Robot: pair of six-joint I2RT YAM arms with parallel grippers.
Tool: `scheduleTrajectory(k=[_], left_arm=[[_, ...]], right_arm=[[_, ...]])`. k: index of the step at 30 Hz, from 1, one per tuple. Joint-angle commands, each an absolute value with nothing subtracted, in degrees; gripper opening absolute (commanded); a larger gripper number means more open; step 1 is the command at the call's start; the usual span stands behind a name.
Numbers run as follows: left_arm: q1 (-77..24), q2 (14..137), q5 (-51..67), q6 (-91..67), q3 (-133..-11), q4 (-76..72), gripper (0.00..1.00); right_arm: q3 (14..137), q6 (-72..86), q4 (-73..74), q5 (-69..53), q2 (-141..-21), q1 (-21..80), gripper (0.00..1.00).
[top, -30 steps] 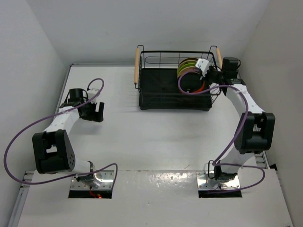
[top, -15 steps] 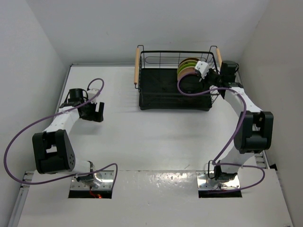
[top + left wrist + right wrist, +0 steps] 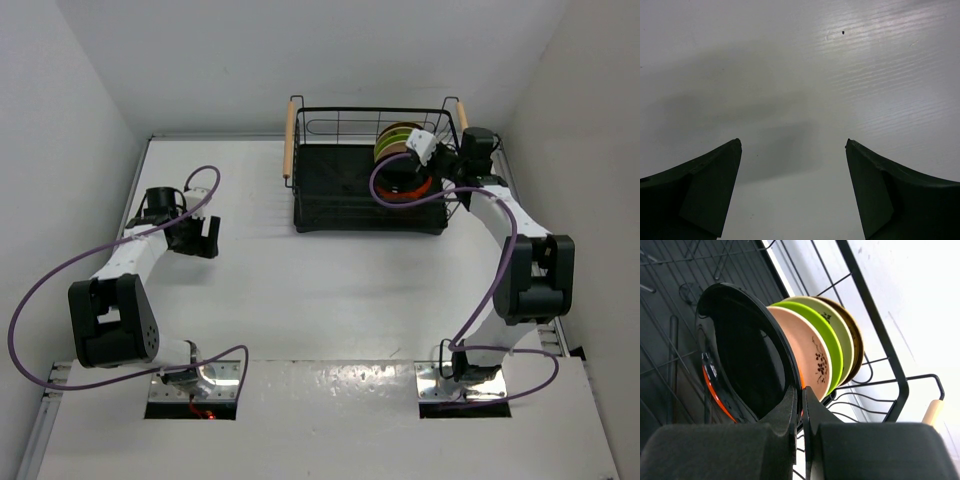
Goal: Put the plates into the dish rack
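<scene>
Black glossy plate (image 3: 740,350) pinched at rim by right fingers (image 3: 780,415), upright at right end of dish rack (image 3: 335,175), in front of orange plate (image 3: 715,392) and beige plate (image 3: 807,355); left fingers (image 3: 705,190) spread above tabletop (image 3: 330,280).

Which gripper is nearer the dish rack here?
Right. The right gripper is at the dish rack's right end, shut on the black plate's rim. The left gripper hangs open over the table, well off to the rack's left.

Jaws tight on rim — black plate (image 3: 747,360).
</scene>
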State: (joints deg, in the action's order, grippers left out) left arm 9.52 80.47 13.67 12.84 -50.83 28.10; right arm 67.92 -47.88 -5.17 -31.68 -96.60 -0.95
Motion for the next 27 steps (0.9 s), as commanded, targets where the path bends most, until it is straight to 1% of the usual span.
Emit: scheduleTrajectory(k=[1,9,16,17,21,26,27], left_arm=[[9.67,79.72,13.89,13.18,-50.63,27.33,0.9],[9.67,79.72,13.89,13.18,-50.63,27.33,0.9],[9.67,79.72,13.89,13.18,-50.63,27.33,0.9],[9.67,79.72,13.89,13.18,-50.63,27.33,0.9],[9.67,79.19,13.89,13.18,-50.63,27.33,0.9],[9.67,79.19,13.89,13.18,-50.63,27.33,0.9],[9.67,79.19,13.89,13.18,-50.63,27.33,0.9]], right_arm=[[67.5,-49.74,-5.19,-33.31,-95.8,-0.79,0.0],[67.5,-51.59,-1.76,-35.24,-95.62,-0.97,0.0],[66.01,-53.35,-2.02,-34.37,-96.33,-0.97,0.0],[65.66,-53.87,-2.11,-33.67,-96.68,-0.88,0.01],[64.07,-52.74,-5.09,-31.73,-96.42,-1.05,0.32],[64.6,-51.68,-6.06,-30.59,-95.8,-0.97,0.39],[64.69,-51.51,-6.5,-30.24,-95.28,-0.97,0.42]])
